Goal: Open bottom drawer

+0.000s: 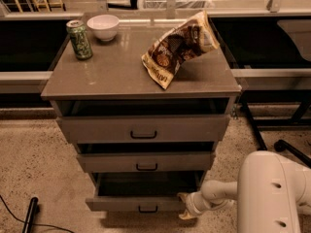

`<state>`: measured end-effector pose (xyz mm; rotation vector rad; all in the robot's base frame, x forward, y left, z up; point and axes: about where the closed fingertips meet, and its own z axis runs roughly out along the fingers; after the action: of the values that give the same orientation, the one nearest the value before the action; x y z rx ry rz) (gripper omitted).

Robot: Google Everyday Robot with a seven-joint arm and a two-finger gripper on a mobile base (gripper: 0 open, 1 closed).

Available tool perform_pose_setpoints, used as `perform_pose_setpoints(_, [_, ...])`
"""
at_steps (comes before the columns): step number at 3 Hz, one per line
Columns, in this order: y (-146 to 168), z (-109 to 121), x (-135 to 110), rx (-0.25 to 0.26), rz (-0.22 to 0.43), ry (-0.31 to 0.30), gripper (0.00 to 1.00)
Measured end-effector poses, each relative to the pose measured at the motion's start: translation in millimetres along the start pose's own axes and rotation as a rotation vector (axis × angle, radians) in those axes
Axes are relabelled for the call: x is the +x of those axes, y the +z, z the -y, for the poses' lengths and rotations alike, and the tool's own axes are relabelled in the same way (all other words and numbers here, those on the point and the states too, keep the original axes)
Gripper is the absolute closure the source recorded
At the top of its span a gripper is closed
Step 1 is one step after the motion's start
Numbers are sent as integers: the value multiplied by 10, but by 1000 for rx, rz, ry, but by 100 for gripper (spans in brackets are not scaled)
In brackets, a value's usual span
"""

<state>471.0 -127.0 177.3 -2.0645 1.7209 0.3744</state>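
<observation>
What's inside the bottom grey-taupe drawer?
Bottom grey-taupe drawer: dark interior, no contents visible; rear hidden under the middle drawer. Cream gripper at its right front corner.

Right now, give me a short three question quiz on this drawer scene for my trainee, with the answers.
1. True or false: the bottom drawer is fully shut.
2. Where is the gripper? A high overhead; B at the bottom drawer's right front corner; C out of view.
3. What stands beside the white bowl?
Key: 1 false; 2 B; 3 the green can.
</observation>
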Motion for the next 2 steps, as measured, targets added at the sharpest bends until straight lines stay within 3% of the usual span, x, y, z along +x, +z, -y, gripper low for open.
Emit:
perform_pose_setpoints(1, [-74, -127, -267, -16, 25, -91, 58])
perform_pose_setpoints(2, [-99, -170, -372, -25, 33, -132, 58])
